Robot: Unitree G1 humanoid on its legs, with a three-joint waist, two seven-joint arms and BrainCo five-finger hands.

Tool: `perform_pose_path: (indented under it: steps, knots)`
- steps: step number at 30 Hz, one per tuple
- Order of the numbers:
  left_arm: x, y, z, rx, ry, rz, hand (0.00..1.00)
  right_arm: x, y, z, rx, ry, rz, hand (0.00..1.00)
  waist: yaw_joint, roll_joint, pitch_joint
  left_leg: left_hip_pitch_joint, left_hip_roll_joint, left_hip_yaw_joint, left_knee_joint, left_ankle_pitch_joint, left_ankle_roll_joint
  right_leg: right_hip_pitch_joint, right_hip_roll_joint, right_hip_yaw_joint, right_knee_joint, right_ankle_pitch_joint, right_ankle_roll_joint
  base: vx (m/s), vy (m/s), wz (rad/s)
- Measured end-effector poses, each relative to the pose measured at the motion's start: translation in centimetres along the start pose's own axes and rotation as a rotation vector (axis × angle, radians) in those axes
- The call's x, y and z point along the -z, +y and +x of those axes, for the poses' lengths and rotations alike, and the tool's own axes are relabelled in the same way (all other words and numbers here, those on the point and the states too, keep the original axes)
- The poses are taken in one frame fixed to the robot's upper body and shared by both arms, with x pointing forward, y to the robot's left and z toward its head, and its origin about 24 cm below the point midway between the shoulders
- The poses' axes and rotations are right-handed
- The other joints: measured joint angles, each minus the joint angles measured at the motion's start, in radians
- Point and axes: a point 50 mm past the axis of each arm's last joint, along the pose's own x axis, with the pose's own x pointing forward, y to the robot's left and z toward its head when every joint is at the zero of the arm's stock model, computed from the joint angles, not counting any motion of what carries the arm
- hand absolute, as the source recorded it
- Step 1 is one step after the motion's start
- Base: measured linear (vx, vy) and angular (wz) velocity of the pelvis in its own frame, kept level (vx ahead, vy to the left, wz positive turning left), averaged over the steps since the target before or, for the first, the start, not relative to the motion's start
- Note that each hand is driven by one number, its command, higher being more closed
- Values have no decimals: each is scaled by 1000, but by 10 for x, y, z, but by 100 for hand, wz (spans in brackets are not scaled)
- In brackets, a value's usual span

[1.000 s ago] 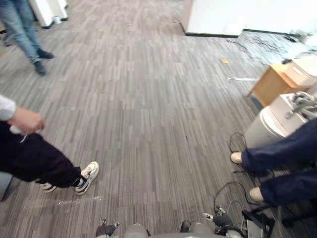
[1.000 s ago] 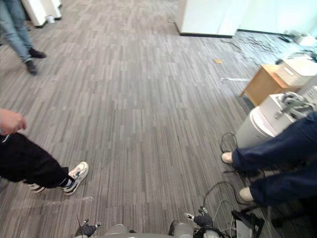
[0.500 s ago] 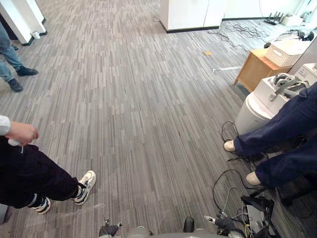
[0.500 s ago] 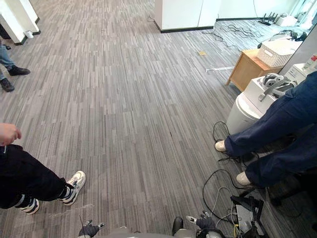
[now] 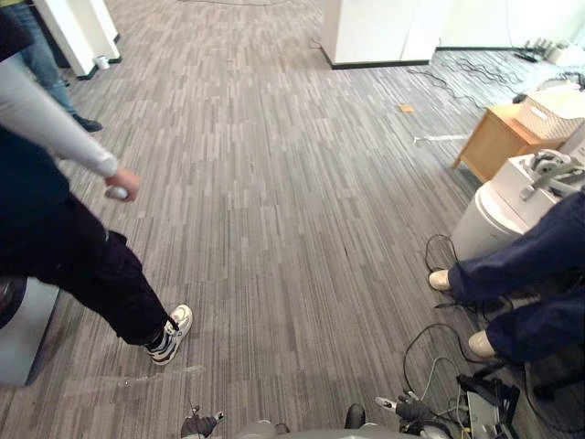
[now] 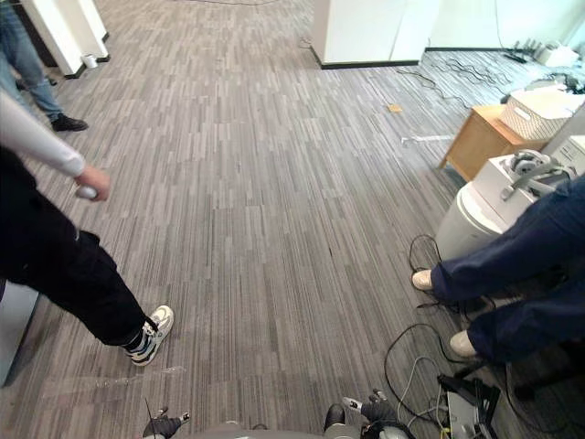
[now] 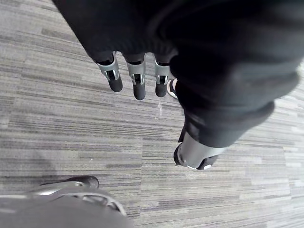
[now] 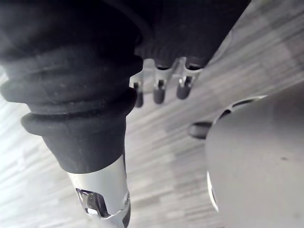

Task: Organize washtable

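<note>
My left hand (image 5: 197, 425) hangs low at my side above grey carpet. In the left wrist view its fingers (image 7: 138, 81) point straight down at the floor with the thumb (image 7: 195, 154) apart, and nothing is between them. My right hand (image 5: 408, 411) hangs at the other side. The right wrist view shows its fingers (image 8: 159, 89) straight and its thumb (image 8: 102, 199) free, holding nothing. Both hands are open over bare carpet.
A person in black trousers and a white shoe (image 5: 170, 334) stands close on the left, holding a small white thing (image 5: 117, 192). A seated person's blue legs (image 5: 516, 274), a white machine (image 5: 494, 215), a wooden side table (image 5: 492, 142) and floor cables (image 5: 439, 352) crowd the right.
The camera has swung, shifting the whole picture. The person on the left has stepped further in, with an arm now stretched out. My hands still hang as before.
</note>
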Motion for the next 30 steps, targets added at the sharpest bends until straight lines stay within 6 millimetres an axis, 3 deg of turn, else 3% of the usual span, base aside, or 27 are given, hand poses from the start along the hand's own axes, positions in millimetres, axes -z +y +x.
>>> perform_pose_path:
  steps: [2, 3, 4, 5, 6, 8, 9, 10, 11, 12, 14, 15, 16, 17, 18, 20, 21, 24, 26, 27, 28, 29, 30]
  knots:
    - [14, 13, -3, -38, 36, -18, 0, 0, 6, 0, -26, -3, -40, 0, -1, -20, 11, -60, 65, 1, 263, -13, -45, 1, 12, -6, 159, -137, -3, 86, -77, 31]
    - [14, 15, -3, -47, 34, -22, 0, 1, 7, 0, -28, 0, -40, 0, 13, -34, 16, -119, 86, -26, 397, 41, -76, 16, 10, -1, 168, -158, -2, 27, -20, 7]
    - [14, 18, -3, -52, 32, -19, 0, 3, 8, -1, -30, 8, -39, 0, 38, -58, 26, -169, 69, -51, 424, 26, -62, 20, -9, 10, 168, -167, -3, 26, -14, -13]
    - [12, 16, -3, -47, 25, -20, 0, 2, 6, 0, -24, 7, -42, 0, 53, -57, 32, -209, 37, -78, 340, 11, -35, 7, -27, 28, 164, -167, -3, 55, 23, -23]
    - [13, 12, -3, -40, 28, -24, 0, 1, 2, 0, -16, 6, -47, 0, 50, -55, 31, -229, 14, -101, 239, 13, -37, -1, -33, 34, 151, -167, -3, 90, 94, -30]
    - [16, 2, -6, -18, 40, -46, 0, -8, -3, 2, -8, -23, -59, 0, 52, -2, 53, -238, -3, -150, 4, 53, -51, -22, -27, 81, 108, -168, 0, 125, 151, -58]
    - [20, -4, -8, -5, 54, -61, 0, -12, -7, 3, 1, -31, -66, 0, 56, 27, 44, -237, -1, -147, -15, 85, -34, -19, -5, 99, 103, -172, 12, 259, 161, -67]
    - [22, -5, -8, -5, 58, -68, 0, -18, -2, 4, -10, -44, -64, 0, 57, 30, 47, -261, -11, -143, -9, 102, -17, -65, -4, 129, 233, -207, 28, 367, 145, -24]
    - [17, 2, -5, -18, 41, -57, 0, -13, 3, 3, -20, -33, -52, 0, 49, -9, 51, -273, -44, -134, 39, 98, -11, -56, -26, 151, 324, -269, 27, 321, 91, -2]
    - [13, 6, -4, -27, 26, -53, 0, -9, 6, 2, -26, -23, -50, 0, 50, -36, 49, -286, -64, -129, 75, 87, 8, -42, -45, 156, 317, -333, 30, 265, 53, 12]
    - [17, 12, -5, -40, 37, -55, 0, 0, 8, 1, -29, 8, -42, 0, 56, -53, 28, -311, -92, -124, 183, 25, 92, -50, -76, 187, 374, -417, 71, 313, 143, -22]
    - [20, 18, -5, -54, 45, -54, 0, 6, 12, 0, -37, 30, -26, 0, 57, -83, 18, -288, -113, -97, 182, -6, 113, -74, -94, 215, 495, -428, 94, 377, 169, -35]
    - [20, 22, -5, -62, 48, -51, 0, 6, 14, 0, -43, 29, -9, 0, 54, -99, 21, -268, -126, -85, 183, -21, 120, -109, -110, 238, 605, -424, 99, 338, 106, -28]
    - [22, 25, -5, -69, 53, -46, 0, 6, 16, 0, -49, 23, 20, 0, 49, -111, 22, -228, -142, -74, 183, -45, 127, -157, -130, 264, 749, -378, 120, 339, 121, -12]
    - [23, 26, -5, -67, 61, -33, 0, 5, 15, 0, -43, 17, 45, 0, 41, -112, 24, -162, -154, -77, 177, -78, 139, -193, -145, 271, 894, -268, 123, 536, 170, -6]
    - [21, 25, -4, -57, 58, -8, 0, 6, 12, -1, -32, 20, 69, 0, 35, -98, 31, -36, -162, -98, 126, -104, 161, -213, -137, 245, 1033, -264, 94, 573, 124, 10]
    - [19, 24, -4, -55, 55, -9, 0, 3, 11, 0, -39, 9, 77, 0, 18, -95, 30, 49, -160, -118, 59, -107, 161, -250, -127, 184, 1023, -315, 50, 392, 30, 26]
    - [13, 19, -2, -51, 46, -42, 0, -4, 6, 0, -18, -23, 114, 0, 3, -74, 34, 155, -128, -144, -36, -100, 148, -359, -71, 86, 832, -349, 3, 550, 22, 32]
    - [10, 8, -2, -35, 44, -75, 0, -14, -4, 0, 9, -71, 126, 0, -11, -30, 35, 227, -86, -164, -100, -101, 126, -426, -21, 78, 657, -331, -9, 604, 10, 40]
    - [4, -2, -1, -12, 30, -87, 0, -17, -13, -2, 34, -97, 124, 0, -10, 5, 36, 267, -55, -184, -126, -101, 91, -458, 3, 98, 506, -269, -7, 515, -5, 44]
    - [1, -6, -1, -3, 20, -90, 0, -17, -17, -2, 45, -99, 121, 0, -8, 11, 39, 287, -46, -188, -134, -99, 78, -470, 9, 107, 441, -229, -9, 817, -71, 56]
    - [-5, -10, -1, 4, 2, -106, 0, -11, -19, -4, 53, -81, 120, 0, -6, 11, 40, 356, -29, -207, -142, -110, 27, -489, 10, 106, 288, -97, -35, 724, -110, 34]
    - [-5, -10, -1, 3, 2, -107, 0, -11, -19, -4, 55, -80, 119, 0, -8, 11, 39, 367, -27, -210, -140, -113, 21, -489, 11, 96, 269, -78, -44, 936, -185, 35]
